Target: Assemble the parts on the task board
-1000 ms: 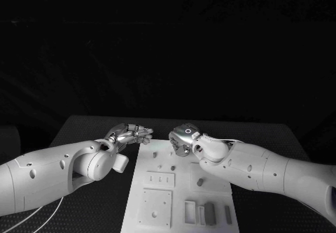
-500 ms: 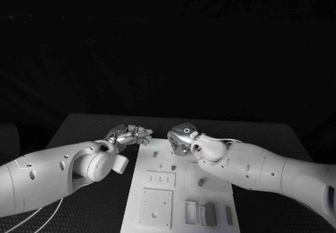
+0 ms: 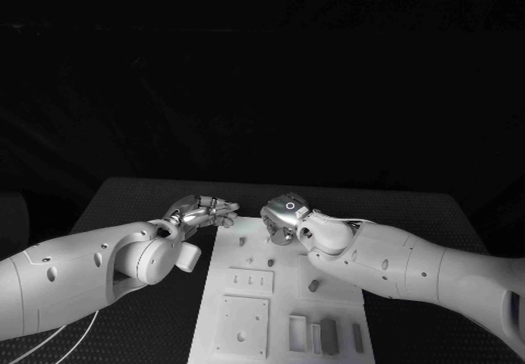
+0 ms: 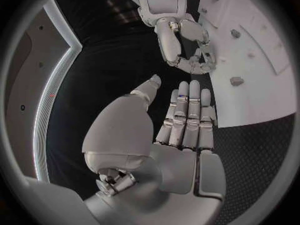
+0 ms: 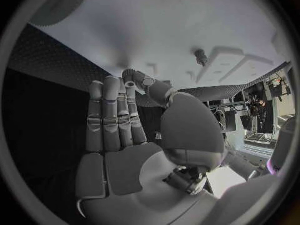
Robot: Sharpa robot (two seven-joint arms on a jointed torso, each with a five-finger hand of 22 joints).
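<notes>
A black table [image 3: 131, 205] lies under my arms, with darkness behind its far edge. The white task board [image 3: 279, 303] runs down the middle of it toward me, carrying raised square blocks, slots and a few small grey parts [image 3: 314, 285].

My left hand [image 3: 202, 210] hovers at the board's far left corner. In the left wrist view its fingers [image 4: 187, 115] lie straight and side by side, the thumb set a little apart, the palm bare: the hand is released and grasps nothing. Its fingertips point toward the board's edge, near my other hand, without touching either.

My right hand [image 3: 287, 220] hangs over the far end of the board, knuckles up, wrist bent downward. In the right wrist view its fingers [image 5: 112, 115] are curled and together, the thumb reaching out to meet the fingertips, and a small ridged part sits between them; this hand is closed on it. The board [image 5: 187, 30] shows just beyond the fingertips, with one small part [image 5: 200, 56] standing on it near a raised block.

Both white arms slant in from the near corners of the table and meet at the board's far end, the two hands near each other but apart. More grey parts [image 3: 326, 334] lie in slots at the board's near end, well apart from either hand.
</notes>
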